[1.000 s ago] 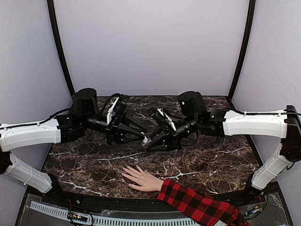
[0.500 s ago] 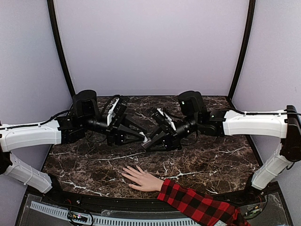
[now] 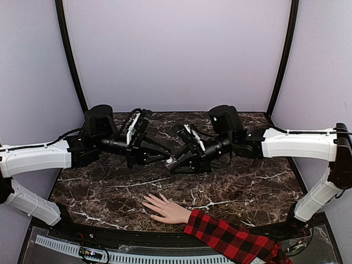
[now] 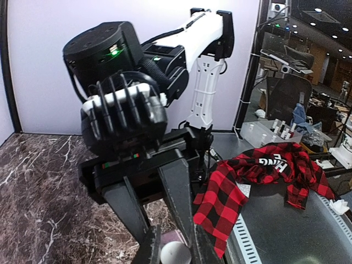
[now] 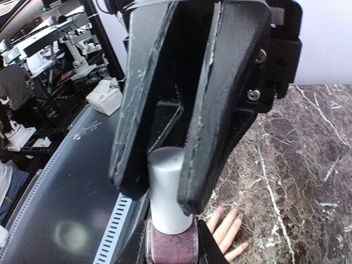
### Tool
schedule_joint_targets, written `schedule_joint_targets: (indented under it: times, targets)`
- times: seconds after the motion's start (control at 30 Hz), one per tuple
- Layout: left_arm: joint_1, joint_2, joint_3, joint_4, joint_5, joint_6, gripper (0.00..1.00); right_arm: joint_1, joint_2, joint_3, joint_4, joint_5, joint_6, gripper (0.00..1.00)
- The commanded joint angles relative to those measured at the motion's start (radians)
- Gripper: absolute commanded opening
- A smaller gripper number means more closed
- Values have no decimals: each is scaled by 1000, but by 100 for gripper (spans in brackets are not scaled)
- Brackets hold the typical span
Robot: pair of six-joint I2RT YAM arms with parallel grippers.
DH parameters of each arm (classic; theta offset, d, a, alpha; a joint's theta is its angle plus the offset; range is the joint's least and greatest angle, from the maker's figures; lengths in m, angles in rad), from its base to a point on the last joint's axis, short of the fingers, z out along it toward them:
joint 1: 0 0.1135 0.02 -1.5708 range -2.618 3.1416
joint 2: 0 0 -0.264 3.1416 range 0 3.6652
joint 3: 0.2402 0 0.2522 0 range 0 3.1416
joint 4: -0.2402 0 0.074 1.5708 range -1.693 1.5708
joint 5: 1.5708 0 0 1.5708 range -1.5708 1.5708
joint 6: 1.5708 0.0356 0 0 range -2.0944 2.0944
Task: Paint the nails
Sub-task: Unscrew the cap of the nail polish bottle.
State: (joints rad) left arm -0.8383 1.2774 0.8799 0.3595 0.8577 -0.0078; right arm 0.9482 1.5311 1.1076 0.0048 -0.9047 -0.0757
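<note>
Pale lilac walls (image 3: 176, 55) — dark, white-veined marble tabletop (image 3: 247, 187) — black corner posts (image 3: 69, 55).

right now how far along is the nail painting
Done: the right gripper holds the polish bottle. In hand: the left gripper clamps its white cap, not yet off. Left: uncapping, then all the nails on the hand; none looks painted.

Above table (image 3: 247, 181) centre: bottle (image 5: 169, 209) between left tool (image 3: 168, 159) and right tool (image 3: 175, 165); hand (image 3: 165, 208) on table, nearer front edge.
</note>
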Motion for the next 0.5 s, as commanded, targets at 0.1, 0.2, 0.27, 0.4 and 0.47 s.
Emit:
schedule_joint_targets:
  times: [0.1,0.2,0.27,0.4,0.47]
  targets:
    - [-1,38,96,-131,-261,-63,0,3,-50,-6,98,371,50,2]
    - [-1,51,96,-107,-312,-112,0,3,-52,-12,134,474,74,2]
    - [-2,54,83,-66,-358,-142,0,4,-46,-8,153,517,97,2]
    - [-2,58,78,-37,-471,-183,0,8,-26,7,181,590,123,2]
    - [-2,62,78,-31,-538,-211,0,10,-12,18,189,620,130,2]
